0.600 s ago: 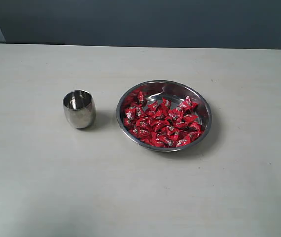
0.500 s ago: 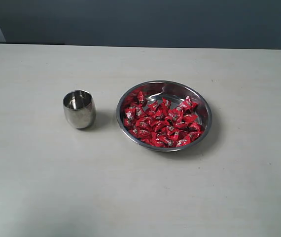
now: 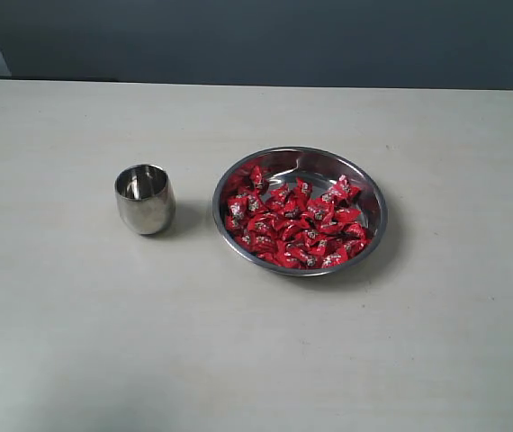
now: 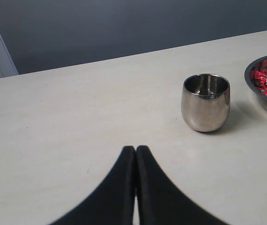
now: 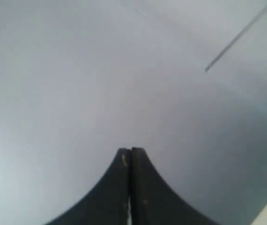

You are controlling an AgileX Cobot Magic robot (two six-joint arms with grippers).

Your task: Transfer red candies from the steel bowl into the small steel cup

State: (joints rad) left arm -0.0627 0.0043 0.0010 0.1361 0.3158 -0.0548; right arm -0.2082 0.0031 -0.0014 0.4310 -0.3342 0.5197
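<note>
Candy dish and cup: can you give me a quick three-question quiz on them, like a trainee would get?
1. True or false: the small steel cup stands empty.
2. The red candies lie: A in the cup; B in the steel bowl; C in a gripper.
3. Fill in: the left gripper and right gripper are both ___.
Key: 1 true; 2 B; 3 shut.
</note>
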